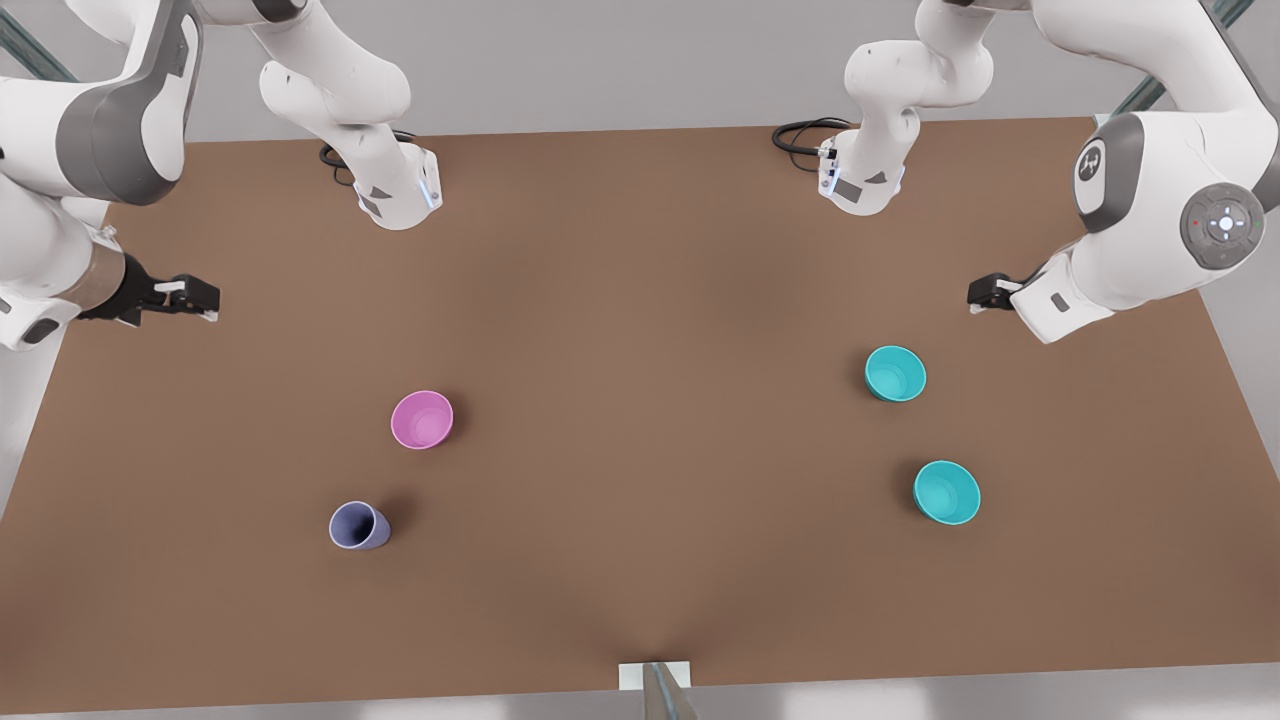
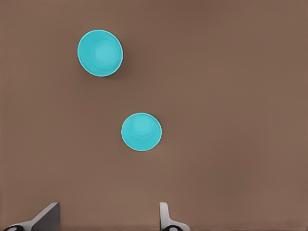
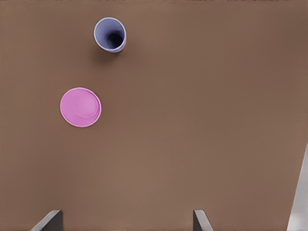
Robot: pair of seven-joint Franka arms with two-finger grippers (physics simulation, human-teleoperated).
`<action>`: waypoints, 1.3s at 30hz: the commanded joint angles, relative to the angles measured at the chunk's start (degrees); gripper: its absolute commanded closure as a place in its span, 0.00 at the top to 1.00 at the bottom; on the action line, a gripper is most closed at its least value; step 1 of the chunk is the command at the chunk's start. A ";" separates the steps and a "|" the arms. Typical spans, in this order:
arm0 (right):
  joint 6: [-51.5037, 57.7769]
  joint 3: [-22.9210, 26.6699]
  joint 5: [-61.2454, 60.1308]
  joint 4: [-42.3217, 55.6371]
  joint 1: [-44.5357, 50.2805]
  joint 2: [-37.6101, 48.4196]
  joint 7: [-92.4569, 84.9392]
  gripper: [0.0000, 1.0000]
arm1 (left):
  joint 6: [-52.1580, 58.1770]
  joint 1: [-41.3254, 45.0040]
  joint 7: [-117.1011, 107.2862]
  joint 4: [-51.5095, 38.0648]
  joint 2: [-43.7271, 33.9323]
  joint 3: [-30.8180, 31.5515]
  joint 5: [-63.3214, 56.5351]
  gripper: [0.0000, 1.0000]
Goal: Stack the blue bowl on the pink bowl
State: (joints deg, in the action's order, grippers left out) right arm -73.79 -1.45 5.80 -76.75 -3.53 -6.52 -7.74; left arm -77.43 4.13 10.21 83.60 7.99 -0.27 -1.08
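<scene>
Two alike teal-blue bowls stand upright on the front view's right: one (image 1: 895, 373) (image 2: 141, 131) nearer my left gripper, the other (image 1: 947, 492) (image 2: 100, 53) farther toward the table's front. The pink bowl (image 1: 422, 419) (image 3: 80, 107) stands upright on the front view's left. My left gripper (image 1: 978, 293) (image 2: 108, 219) hovers open above the table behind the teal bowls, touching neither. On the front view's left, my right gripper (image 1: 205, 297) (image 3: 126, 221) is open too, well behind the pink bowl. Both hold nothing.
A lavender-blue cup (image 1: 358, 525) (image 3: 110, 34) stands in front of the pink bowl. The brown table (image 1: 640, 330) is bare between the two groups. Both arm bases (image 1: 400, 195) (image 1: 860, 180) sit at the back edge; a small white mount (image 1: 655, 678) is at the front edge.
</scene>
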 commanded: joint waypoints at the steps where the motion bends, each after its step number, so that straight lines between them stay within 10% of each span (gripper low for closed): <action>1: -1.27 0.05 0.01 0.02 -0.08 -0.07 -2.72 1.00 | 0.26 0.00 2.80 -0.01 0.01 0.00 -0.06 1.00; 13: -43.36 -0.22 -8.77 -33.29 0.89 -12.55 16.79 1.00 | 0.26 0.00 2.88 0.25 0.80 0.00 0.02 1.00; 39: -49.34 0.05 -13.88 -35.31 5.28 -23.10 21.28 1.00 | 1.05 -0.61 3.50 0.16 2.12 -0.09 0.02 1.00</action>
State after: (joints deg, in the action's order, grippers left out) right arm -119.69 -1.40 -8.02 -111.64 1.69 -29.65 10.12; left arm -76.45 3.50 13.07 83.78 10.14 -0.39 -1.04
